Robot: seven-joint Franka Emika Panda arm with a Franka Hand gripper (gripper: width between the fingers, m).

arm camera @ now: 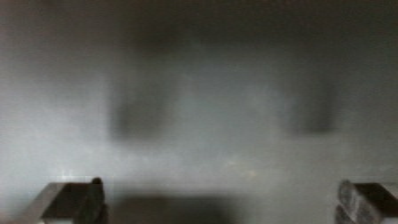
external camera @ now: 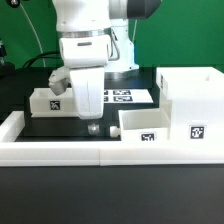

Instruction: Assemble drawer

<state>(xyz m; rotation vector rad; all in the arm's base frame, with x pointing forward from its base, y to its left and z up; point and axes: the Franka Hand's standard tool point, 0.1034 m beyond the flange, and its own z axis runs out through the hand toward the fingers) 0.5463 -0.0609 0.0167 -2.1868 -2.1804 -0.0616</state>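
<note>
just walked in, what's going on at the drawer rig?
The Panda's gripper hangs low between the two trays, open and holding nothing. The wrist view shows its fingers wide apart with nothing between them. The left tray sits on the exterior view's left. The right tray sits next to the large case on the exterior view's right. Neither tray is in the case yet.

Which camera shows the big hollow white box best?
The exterior view: the large box case shows at its right, open top and front visible. The wrist view is a grey blur; no case can be made out.
</note>
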